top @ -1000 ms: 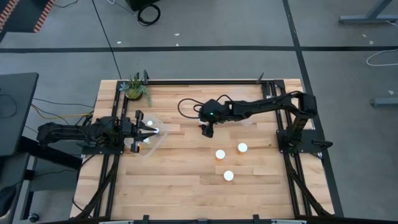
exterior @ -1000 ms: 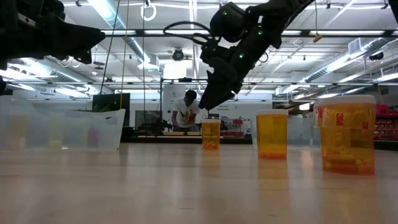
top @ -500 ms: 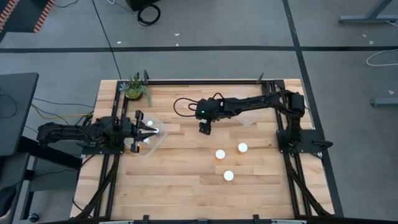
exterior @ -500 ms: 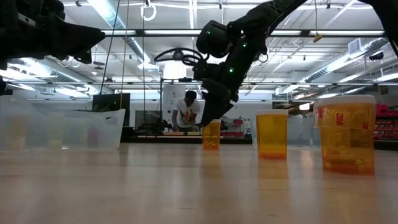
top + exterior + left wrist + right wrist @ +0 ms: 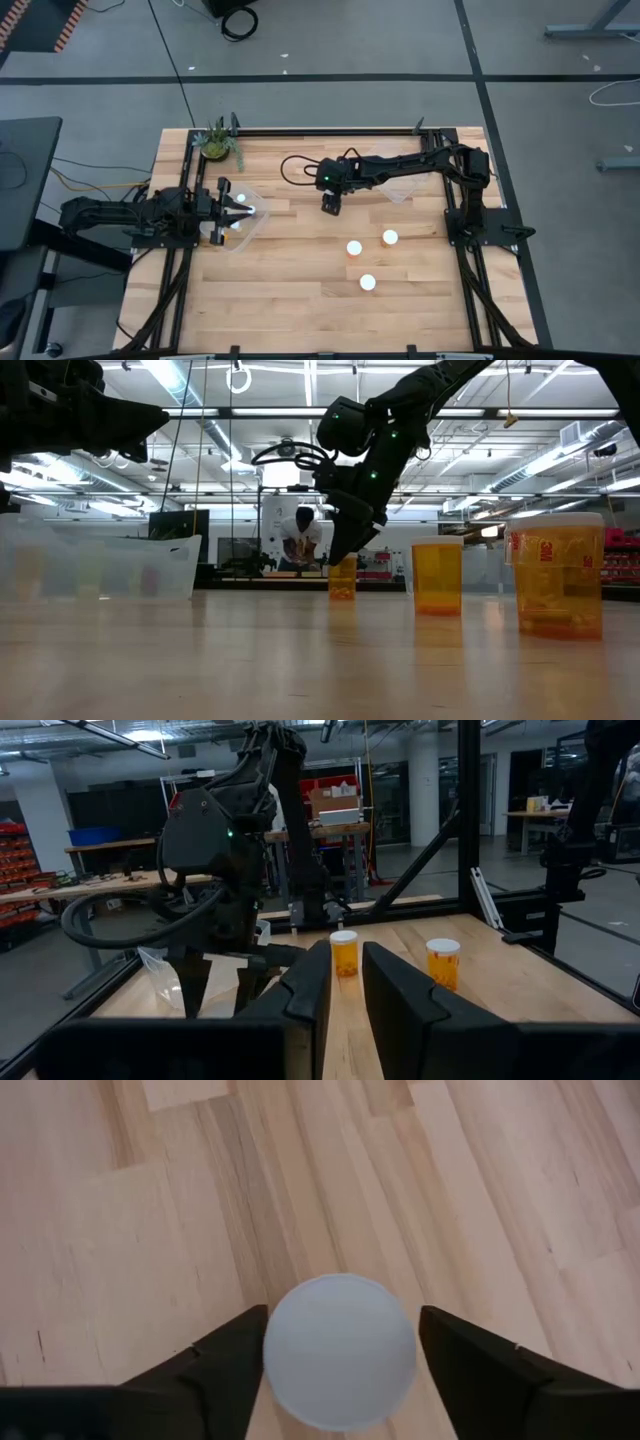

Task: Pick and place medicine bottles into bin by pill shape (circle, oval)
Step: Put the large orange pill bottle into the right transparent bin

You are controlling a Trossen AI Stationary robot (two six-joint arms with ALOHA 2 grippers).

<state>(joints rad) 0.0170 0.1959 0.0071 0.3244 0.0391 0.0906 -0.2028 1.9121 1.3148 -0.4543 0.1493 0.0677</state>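
From where I stood, bottles already lay in the clear plastic bin (image 5: 243, 222). The left hand (image 5: 222, 210) hovered over that bin, slightly open, apparently empty. Toward the desk's (image 5: 300, 300) middle from the bin, the right hand (image 5: 331, 206) straddled a white-capped amber bottle (image 5: 340, 1350), fingers beside the round cap; whether they gripped, I couldn't tell. Three more bottles (image 5: 354, 248) stood beyond, unsorted.

Upright amber white-capped medicine bottles (image 5: 354, 248) on the table; one (image 5: 340, 1350) between pincer fingers
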